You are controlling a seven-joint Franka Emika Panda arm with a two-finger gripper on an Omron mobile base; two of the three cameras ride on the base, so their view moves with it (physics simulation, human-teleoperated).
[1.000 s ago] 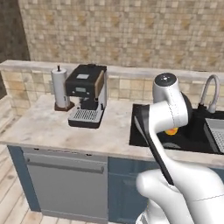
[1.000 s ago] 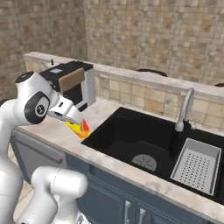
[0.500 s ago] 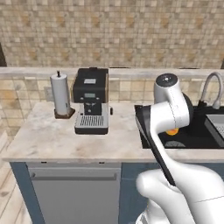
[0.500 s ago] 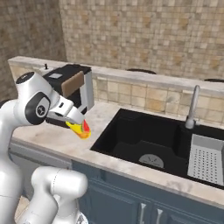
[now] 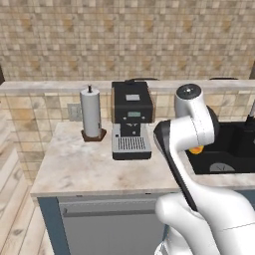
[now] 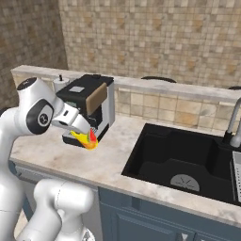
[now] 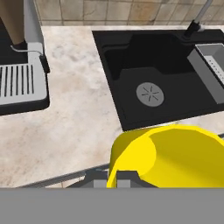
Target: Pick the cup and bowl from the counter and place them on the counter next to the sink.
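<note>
The cup (image 6: pixel 86 139) is held in the gripper (image 6: pixel 84 135), whose jaws are closed on its rim, and it is carried above the bench (image 6: pixel 108 160), clear of the surface. In the right base view the yellow and orange-red cup is seen tilted, hanging over the stone between the coffee machine (image 6: pixel 92 106) and the left edge of the sink (image 6: pixel 181 157). In the left base view just a small part of the cup (image 5: pixel 196 149) is visible behind the white arm, close to the sink's (image 5: pixel 234 149) near left corner.

In the hand view the cup (image 7: pixel 170 155) is seen large at the bottom, with the bench's (image 7: pixel 83 118) pale front edge running behind it. A strip of bare marbled stone is left between the coffee machine's drip tray (image 7: pixel 19 87) and the black basin (image 7: pixel 162 83); it is the open room nearest the cup. The basin's left rim is seen running straight back to the tiled wall. A grey rack (image 7: pixel 210 70) is set at the basin's right side, and the faucet (image 7: pixel 199 17) rises behind it.

A paper towel roll (image 5: pixel 91 113) stands upright on the bench left of the coffee machine (image 5: pixel 131 124), just beside it. More bare stone is seen in front of both, up to the front edge.
</note>
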